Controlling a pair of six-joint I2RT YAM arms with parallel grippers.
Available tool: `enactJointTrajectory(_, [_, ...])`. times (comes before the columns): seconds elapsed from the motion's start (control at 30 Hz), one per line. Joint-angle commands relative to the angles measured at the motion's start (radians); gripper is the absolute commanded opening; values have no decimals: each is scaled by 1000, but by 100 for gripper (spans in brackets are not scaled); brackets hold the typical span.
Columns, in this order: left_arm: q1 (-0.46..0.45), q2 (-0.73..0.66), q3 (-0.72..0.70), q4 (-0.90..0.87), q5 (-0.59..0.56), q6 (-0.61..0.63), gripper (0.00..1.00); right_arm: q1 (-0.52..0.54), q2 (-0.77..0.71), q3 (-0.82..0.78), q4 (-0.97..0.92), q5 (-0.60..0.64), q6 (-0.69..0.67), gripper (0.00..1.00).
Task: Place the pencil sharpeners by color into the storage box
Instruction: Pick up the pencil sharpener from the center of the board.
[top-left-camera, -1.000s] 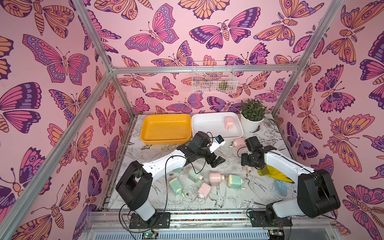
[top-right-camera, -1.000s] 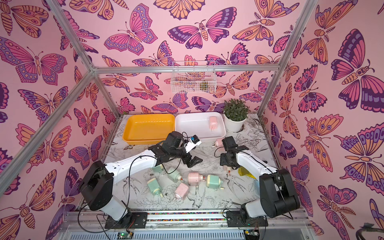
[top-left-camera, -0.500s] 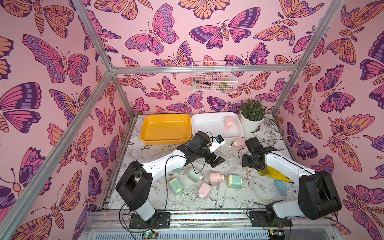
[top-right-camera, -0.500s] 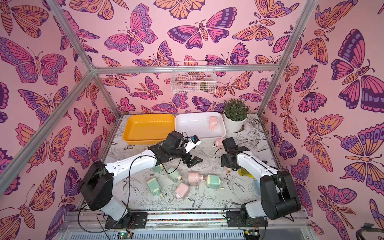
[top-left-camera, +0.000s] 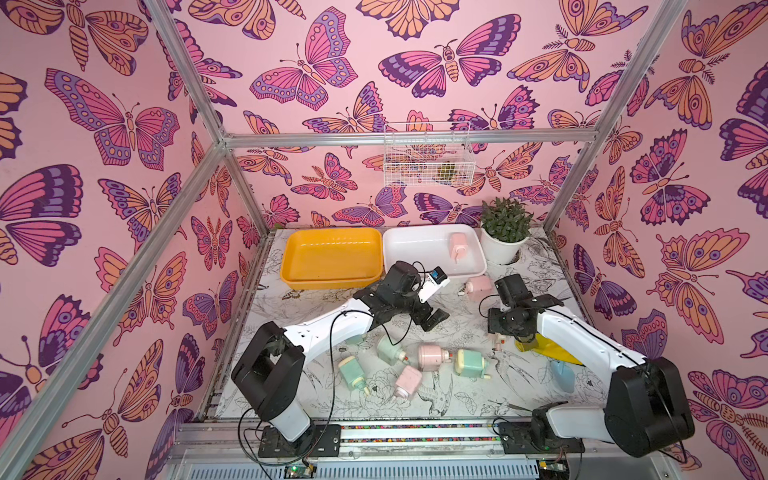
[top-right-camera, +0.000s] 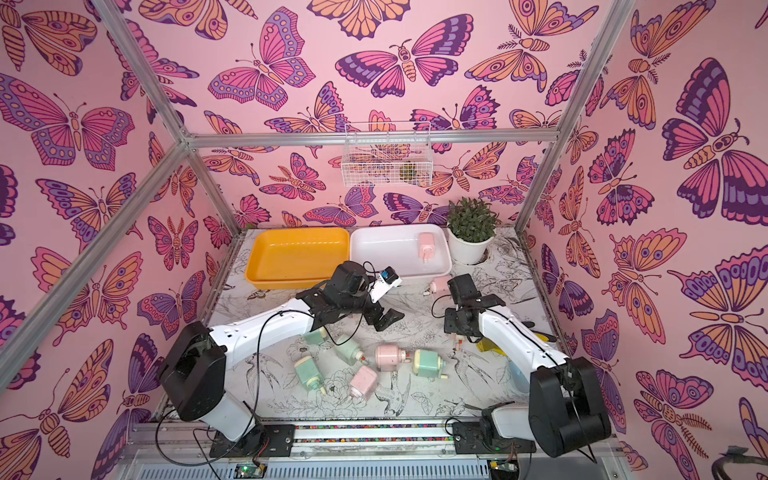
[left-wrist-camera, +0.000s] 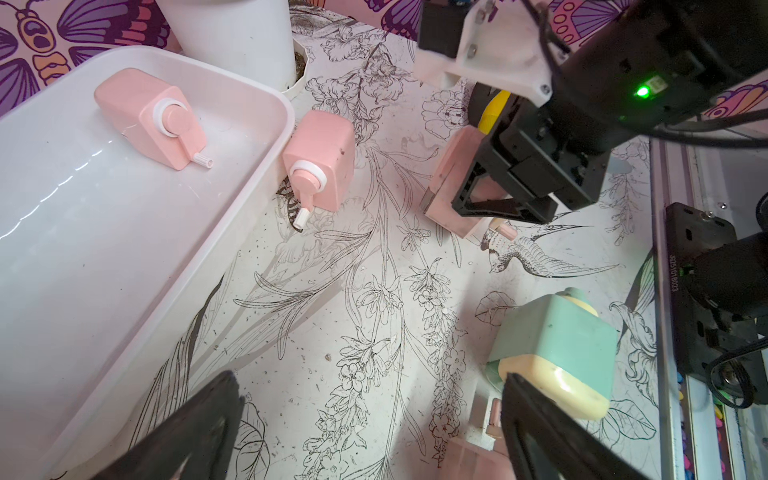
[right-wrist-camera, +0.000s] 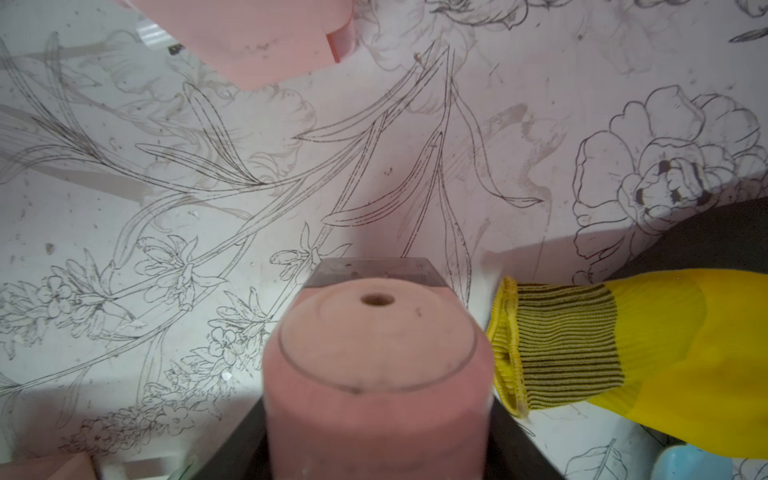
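Floral-print table (top-left-camera: 449, 399) with scattered sharpeners (top-left-camera: 432, 356), trays (top-left-camera: 332, 253).

- We see pale pink pencil sharpeners (top-left-camera: 431, 357) beside mint green ones (top-left-camera: 470, 362) with cream ends.
- One tray (top-left-camera: 307, 241) is orange-yellow, the other tray (top-left-camera: 405, 249) plain white.
- The tabletop (top-left-camera: 469, 397) is white with black line-drawn flowers and birds.
- The walls (top-left-camera: 124, 124) are pink, patterned with purple and orange butterflies.
- A glove (right-wrist-camera: 648, 345) is yellow with a dark-striped cuff.
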Motion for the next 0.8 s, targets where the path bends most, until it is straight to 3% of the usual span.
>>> enactJointTrajectory(0.0, [-3,8,12,10,-26,15,100,4,-38,31,-28,15,-45,0])
enactJointTrajectory(0.23, [-3,10,12,22,-72,-5,100,4,-75,55,-43,18,-114,0])
enactJointTrajectory(0.47, [-4,27,9,72,-187,-42,100,4,-75,107,-40,-48,-125,0])
enactJointTrajectory(0.77, [-3,26,-10,150,-307,-143,100,4,-120,105,199,-60,-66,0])
